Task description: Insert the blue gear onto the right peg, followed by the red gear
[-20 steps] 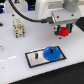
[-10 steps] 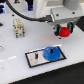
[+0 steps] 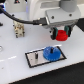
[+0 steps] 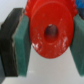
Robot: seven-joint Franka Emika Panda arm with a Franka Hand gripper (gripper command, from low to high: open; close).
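My gripper pinches the red gear between its pads, aloft and toward the exterior view's right of the blue gear, already seated on the right peg.

1. The arm is swinging over, and its gripper now hangs further toward the exterior view's left than a second ago.
2. The red gear rides along between the pads, closer now to the plate.
3. It's nearing the blue gear, though not yet above it.
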